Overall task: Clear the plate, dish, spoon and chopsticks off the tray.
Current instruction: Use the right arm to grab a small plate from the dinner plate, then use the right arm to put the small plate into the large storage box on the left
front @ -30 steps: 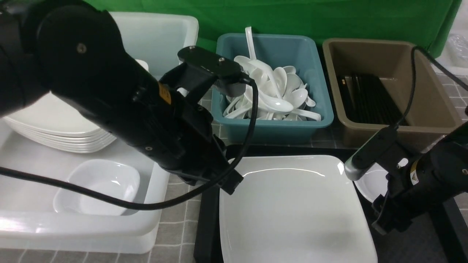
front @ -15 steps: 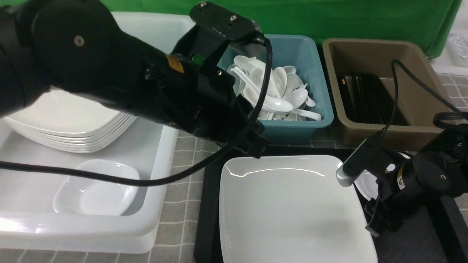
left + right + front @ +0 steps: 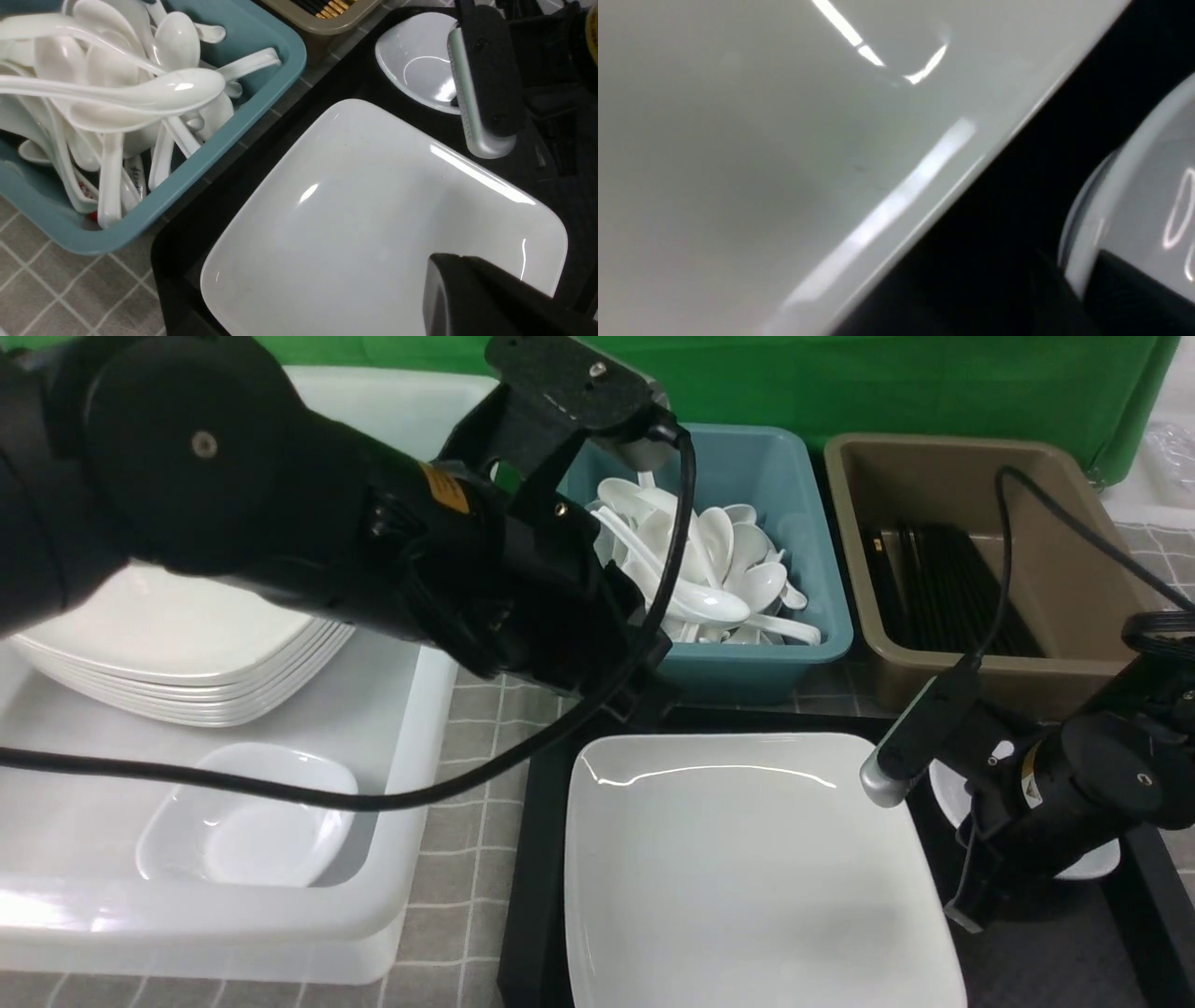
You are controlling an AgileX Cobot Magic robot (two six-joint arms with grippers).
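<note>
Here's the left gripper (image 3: 639,700), hanging over the plate's (image 3: 747,868) 11 o'clock corner, likely lining up on that rim. Its jaws are pinched shut. The plate sits flat on the tray (image 3: 532,896). At its 3 o'clock, the right gripper (image 3: 971,896) is low at the dish (image 3: 1092,863) rim, probably for a lift, but the grip is unclear.

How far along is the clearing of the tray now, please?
Seemingly done: no loose spoon or chopsticks show on the visible tray; the teal tub holds spoons, the brown tub black sticks. In hand: the right gripper sits low at the small dish, grip unclear. Remaining: the plate and dish, not yet off the tray.
</note>
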